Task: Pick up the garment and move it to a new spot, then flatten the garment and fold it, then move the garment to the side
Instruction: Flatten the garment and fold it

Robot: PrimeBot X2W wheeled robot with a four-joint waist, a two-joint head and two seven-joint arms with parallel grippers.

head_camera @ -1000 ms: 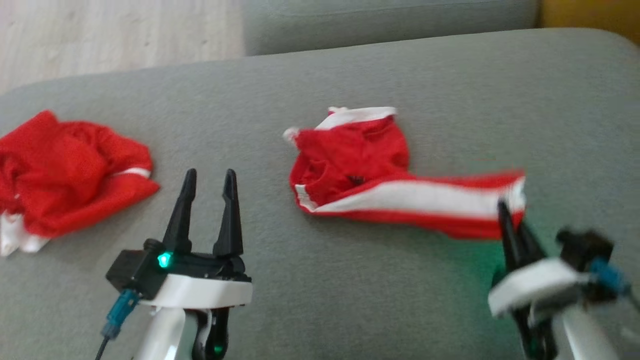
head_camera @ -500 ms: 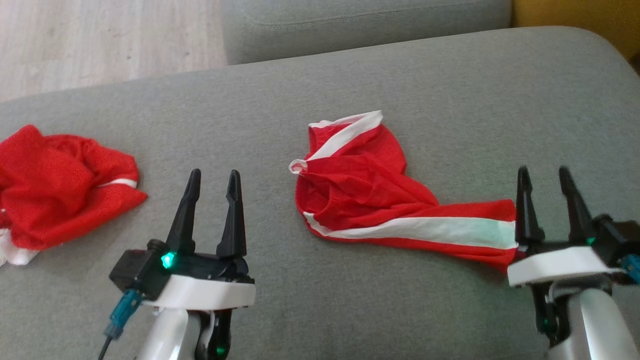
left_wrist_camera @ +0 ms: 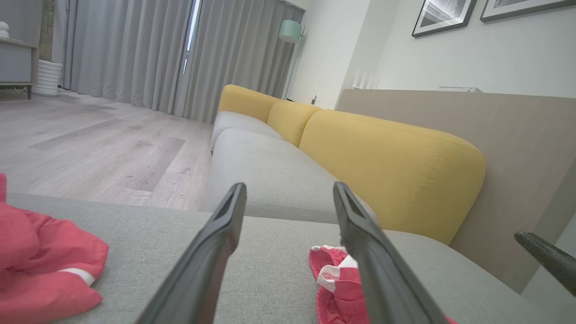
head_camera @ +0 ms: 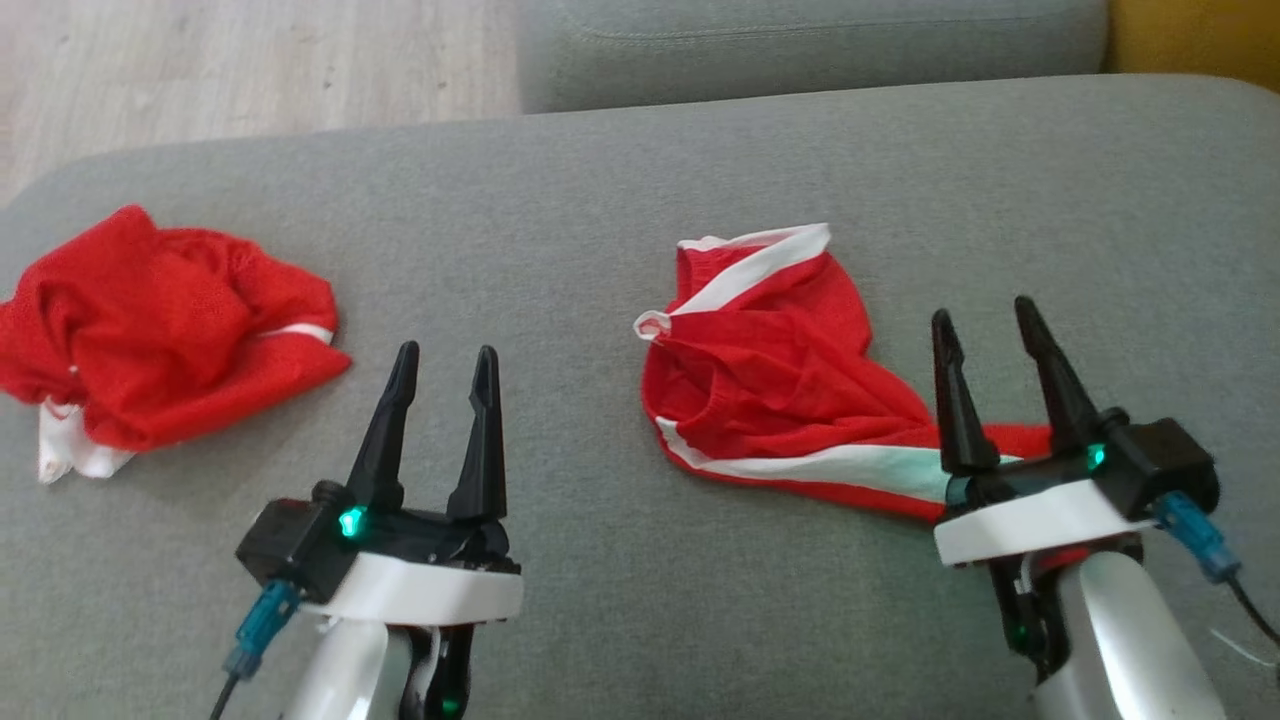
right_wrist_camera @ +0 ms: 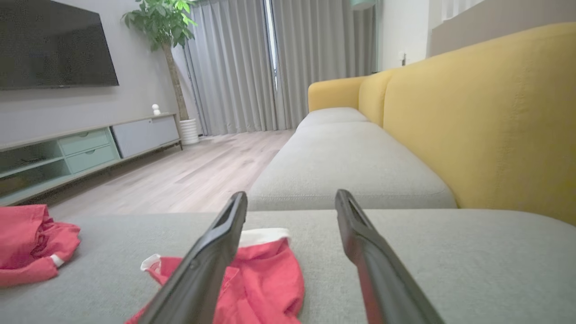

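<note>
Soft, even daylight, brightest at the gap in the curtains (left_wrist_camera: 135, 49). Faint soft shadows rim the garment (head_camera: 780, 380) on the sofa (head_camera: 620, 200). Head view slightly soft; wrist views bow at the edges, foreground blurred.

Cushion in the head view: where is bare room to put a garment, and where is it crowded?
Bare cushion lies between the crumpled garment and the striped garment, beyond the left gripper, and along the far edge. It is crowded at the right gripper, which stands open over the striped garment's tail.
</note>
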